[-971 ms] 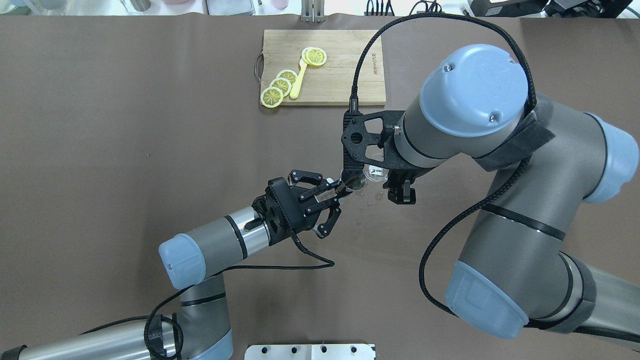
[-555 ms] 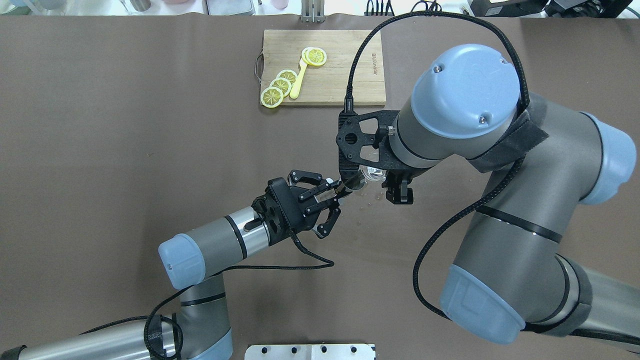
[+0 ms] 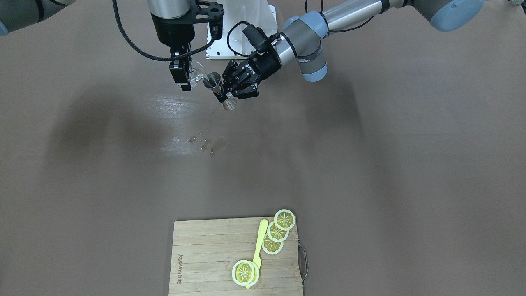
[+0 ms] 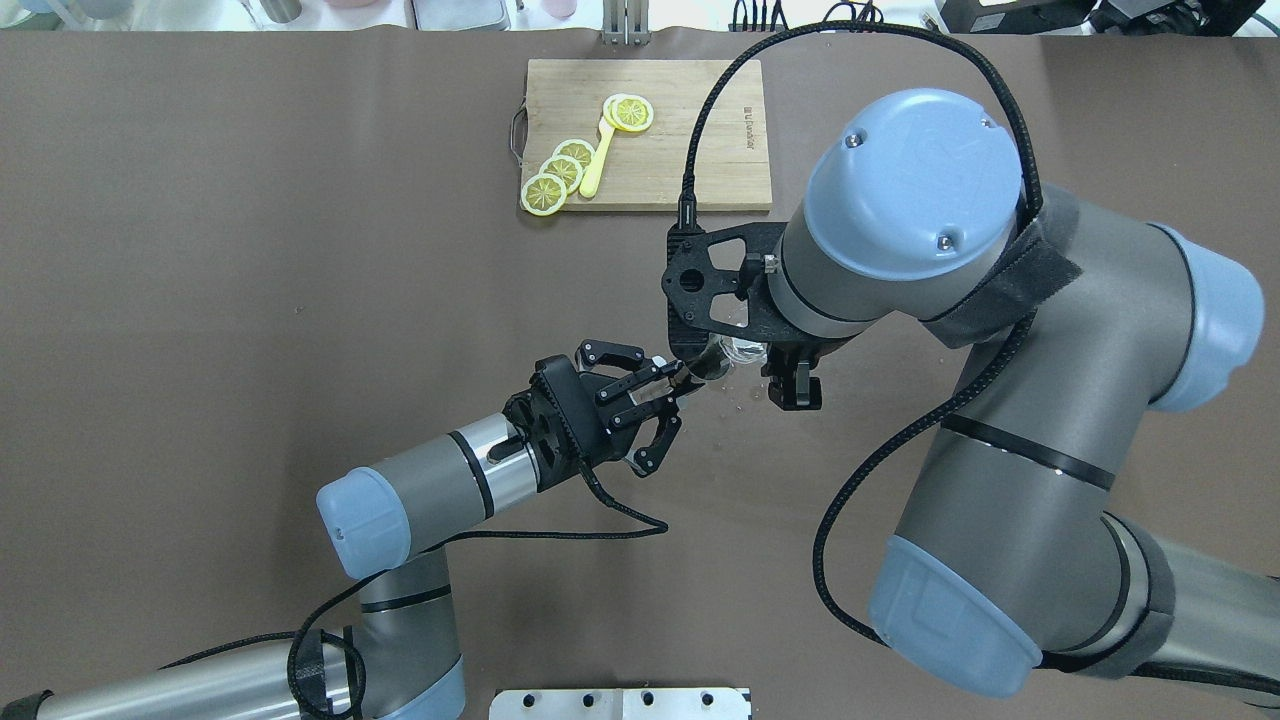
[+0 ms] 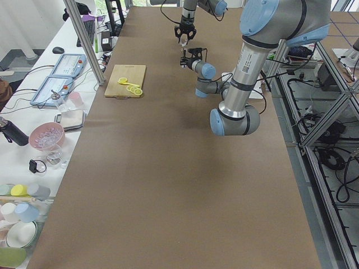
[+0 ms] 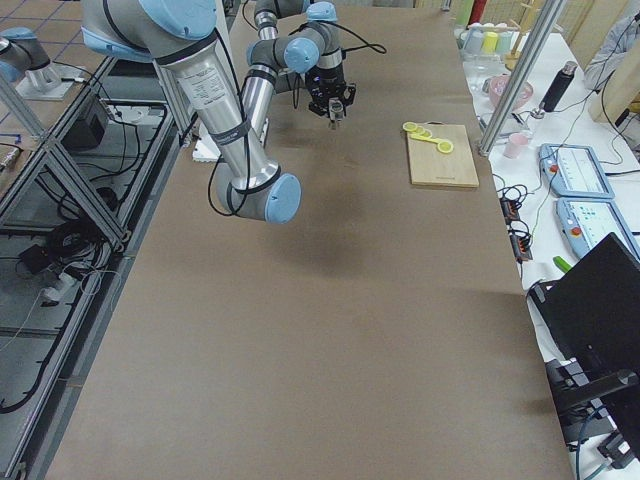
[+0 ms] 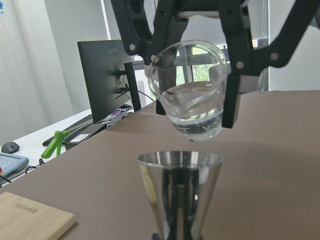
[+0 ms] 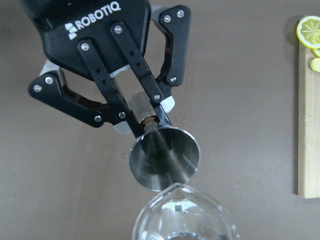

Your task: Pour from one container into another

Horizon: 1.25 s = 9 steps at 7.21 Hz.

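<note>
Leftward slid the right arm's wrist in the overhead view since a second before, carrying the right gripper (image 4: 742, 362) closer to the left one, which had not shifted. The right gripper was clamped on a clear glass (image 4: 745, 350) held above the brown table (image 4: 200, 300). The left gripper (image 4: 676, 384) was pinched on a steel jigger (image 4: 706, 366) just beside the glass. Farther back lay a cutting board (image 4: 690, 150) with lemon slices (image 4: 545, 193) and a yellow spoon (image 4: 597, 165).

From the front-facing camera, both containers hung in the air near the robot's base, the glass tipped toward the jigger's mouth. A small wet patch of droplets (image 3: 211, 144) shone on the table well below them in that view.

Both side views showed the two grippers close together but far too small to judge their grip (the other cameras settled that).

Through the left wrist camera, the glass hung tilted just above the jigger's rim, apart from it, with clear liquid pooled in its lower part and a black finger pressed on either side.

Through the right wrist camera, the left gripper's fingers met on the jigger's narrow waist, its open cone facing the lens, and the glass's lip sat just beside that rim.
</note>
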Each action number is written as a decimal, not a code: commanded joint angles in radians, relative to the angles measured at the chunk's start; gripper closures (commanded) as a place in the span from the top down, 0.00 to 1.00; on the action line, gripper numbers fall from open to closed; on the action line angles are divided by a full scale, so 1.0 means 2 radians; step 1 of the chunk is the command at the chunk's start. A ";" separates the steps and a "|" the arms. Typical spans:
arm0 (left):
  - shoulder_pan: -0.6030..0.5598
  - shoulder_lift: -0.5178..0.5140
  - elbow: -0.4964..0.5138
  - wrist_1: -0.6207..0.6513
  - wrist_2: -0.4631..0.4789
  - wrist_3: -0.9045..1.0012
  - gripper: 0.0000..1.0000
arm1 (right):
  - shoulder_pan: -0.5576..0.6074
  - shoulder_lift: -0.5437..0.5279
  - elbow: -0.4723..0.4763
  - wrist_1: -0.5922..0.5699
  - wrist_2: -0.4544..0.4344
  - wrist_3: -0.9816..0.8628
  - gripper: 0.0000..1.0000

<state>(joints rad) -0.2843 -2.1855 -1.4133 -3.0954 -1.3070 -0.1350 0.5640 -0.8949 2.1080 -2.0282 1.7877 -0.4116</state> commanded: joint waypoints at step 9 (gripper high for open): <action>0.000 0.001 0.000 -0.009 0.001 0.000 0.00 | -0.006 0.029 -0.015 -0.053 -0.018 -0.037 0.00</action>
<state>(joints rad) -0.2840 -2.1822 -1.4128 -3.1130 -1.3059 -0.1350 0.5527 -0.8443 2.0787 -2.1146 1.7568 -0.4697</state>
